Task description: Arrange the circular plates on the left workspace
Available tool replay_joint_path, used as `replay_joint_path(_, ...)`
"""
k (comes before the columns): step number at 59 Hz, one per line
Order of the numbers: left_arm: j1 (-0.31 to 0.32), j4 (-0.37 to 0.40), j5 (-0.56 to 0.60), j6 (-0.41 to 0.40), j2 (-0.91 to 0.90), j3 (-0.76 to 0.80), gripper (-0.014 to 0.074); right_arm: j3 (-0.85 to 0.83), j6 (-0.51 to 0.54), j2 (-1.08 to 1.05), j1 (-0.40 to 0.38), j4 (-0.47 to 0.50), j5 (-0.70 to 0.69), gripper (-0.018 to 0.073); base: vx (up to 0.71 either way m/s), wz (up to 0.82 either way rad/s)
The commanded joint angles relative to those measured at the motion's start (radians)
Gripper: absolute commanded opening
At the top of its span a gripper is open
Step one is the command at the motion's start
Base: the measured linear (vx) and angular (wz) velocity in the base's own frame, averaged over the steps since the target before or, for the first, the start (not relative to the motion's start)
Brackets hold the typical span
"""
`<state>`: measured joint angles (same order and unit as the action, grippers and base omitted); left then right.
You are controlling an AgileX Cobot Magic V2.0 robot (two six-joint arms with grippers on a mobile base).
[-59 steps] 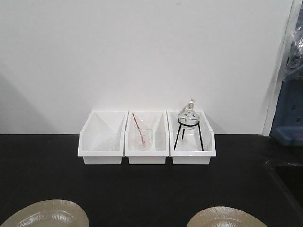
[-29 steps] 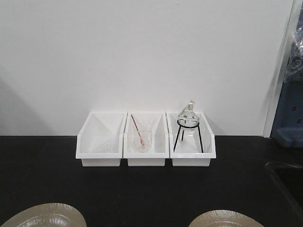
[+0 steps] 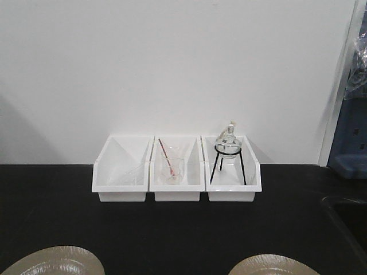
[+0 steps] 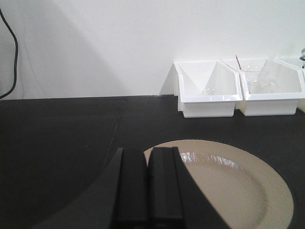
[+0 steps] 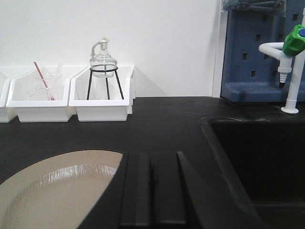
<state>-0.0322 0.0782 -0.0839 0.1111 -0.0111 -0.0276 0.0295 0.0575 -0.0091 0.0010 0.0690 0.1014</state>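
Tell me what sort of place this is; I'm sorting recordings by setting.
Most likely a chemistry lab bench: a glass spirit lamp on a wire tripod, a beaker in a white bin, and a sunken black sink with a green-capped lab tap.

Matte black, flat-fingered end effectors (image 4: 147, 155) (image 5: 152, 157)

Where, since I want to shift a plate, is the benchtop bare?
Free: the benchtop strip between the white bins and the left plate and right plate; the stretch left of the bins along the wall; the gap between the plates. Crowded: back centre, bins side by side; sink at right.
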Motion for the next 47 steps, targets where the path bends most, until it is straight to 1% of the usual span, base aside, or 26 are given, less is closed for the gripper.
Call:
replay_joint_path(1, 0.005, 0.000, 0.122, -0.010, -0.015, -0.011, 0.0002, 0.005, 0.003, -0.017, -0.006, -0.006, -0.108, -0.0003, 0.00, 0.00)
replay_joint_path(9, 0.005, 0.000, 0.180, -0.010, -0.015, -0.011, 0.0002, 0.005, 0.003, -0.017, -0.006, -0.006, -0.190, -0.0003, 0.00, 0.00)
replay_joint_path(18, 0.005, 0.001, 0.279, -0.011, -0.015, 0.009, 0.0002, 0.000, 0.000, -0.017, -0.006, -0.006, -0.277, -0.0003, 0.00, 0.00)
replay_joint_path(26, 0.005, 0.001, 0.276, -0.012, -0.015, 0.082, 0.0002, -0.063, -0.032, -0.017, -0.006, -0.006, -0.292, -0.0003, 0.00, 0.00)
replay_joint_path(29, 0.005, 0.002, 0.266, -0.013, -0.015, 0.123, 0.0002, -0.113, -0.032, -0.015, -0.006, -0.006, -0.278, -0.0003, 0.00, 0.00)
replay_joint_path(33, 0.005, 0.026, 0.233, -0.039, -0.009, 0.188, 0.0002, -0.184, -0.030, 0.000, -0.006, -0.006, -0.242, -0.0003, 0.00, 0.00)
replay_joint_path(38, 0.005, 0.054, 0.154, -0.085, 0.027, 0.281, 0.0002, -0.288, -0.031, 0.051, -0.006, -0.002, -0.155, -0.0003, 0.00, 0.00)
replay_joint_path(43, 0.005, 0.054, 0.084, -0.092, 0.108, 0.383, 0.0002, -0.411, -0.043, 0.156, -0.006, 0.002, -0.064, -0.0003, 0.00, 0.00)
replay_joint_path(47, 0.005, 0.056, 0.039, -0.093, 0.217, 0.466, 0.0002, -0.502, -0.058, 0.264, -0.006, 0.010, 0.009, -0.0003, 0.00, 0.00)
